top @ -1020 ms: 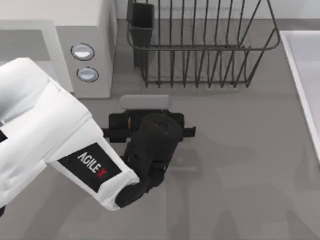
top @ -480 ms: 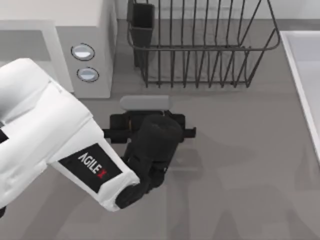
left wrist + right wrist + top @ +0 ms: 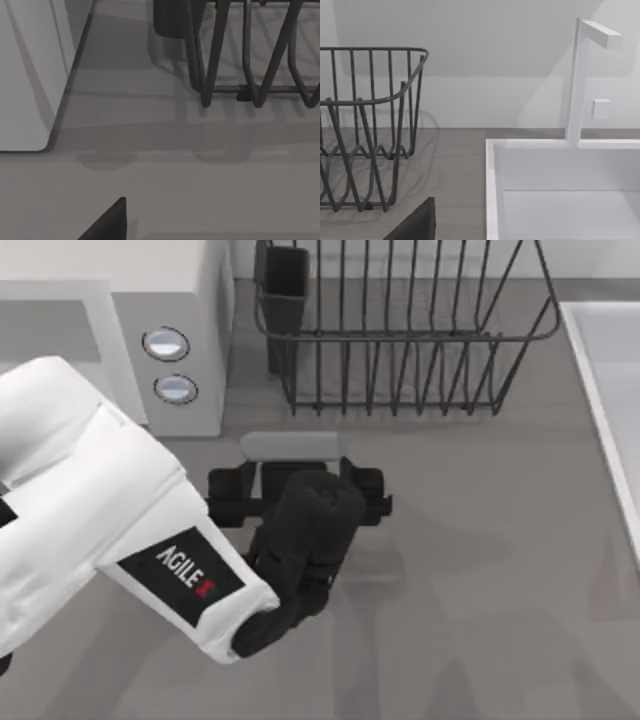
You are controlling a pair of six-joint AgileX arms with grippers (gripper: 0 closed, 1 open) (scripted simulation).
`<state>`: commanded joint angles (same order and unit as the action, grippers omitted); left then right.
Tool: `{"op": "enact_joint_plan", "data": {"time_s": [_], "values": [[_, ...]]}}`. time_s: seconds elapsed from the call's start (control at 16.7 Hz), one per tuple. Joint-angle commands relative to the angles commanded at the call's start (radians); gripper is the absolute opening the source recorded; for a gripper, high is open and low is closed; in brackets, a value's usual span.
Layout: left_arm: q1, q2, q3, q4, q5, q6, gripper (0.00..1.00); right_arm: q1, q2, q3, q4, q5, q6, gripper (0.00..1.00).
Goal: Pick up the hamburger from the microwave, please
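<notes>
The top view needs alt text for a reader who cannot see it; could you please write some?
A white AgileX left arm reaches in from the left, its black left gripper low over the grey table in front of the white microwave. A black wire dish rack stands behind, and a white sink lies at the right edge.

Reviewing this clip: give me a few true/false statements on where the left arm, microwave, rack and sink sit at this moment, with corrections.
1. The left gripper is over the table in front of the dish rack. True.
2. The microwave stands on the table's right. False: it is at the left, beside the rack.
3. The microwave has two round knobs on its front panel. True.
4. The sink lies left of the rack. False: it is to the rack's right.
</notes>
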<state>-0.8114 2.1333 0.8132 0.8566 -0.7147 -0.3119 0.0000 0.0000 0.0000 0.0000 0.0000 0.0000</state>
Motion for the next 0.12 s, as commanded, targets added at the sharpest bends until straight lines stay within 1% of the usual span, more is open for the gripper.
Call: {"op": "enact_joint_plan", "data": {"time_s": [0.12], "values": [[0.000, 0.000, 0.000, 0.000, 0.000, 0.000, 1.00, 0.000, 0.000, 0.000, 0.000, 0.000, 0.000, 1.00]]}}
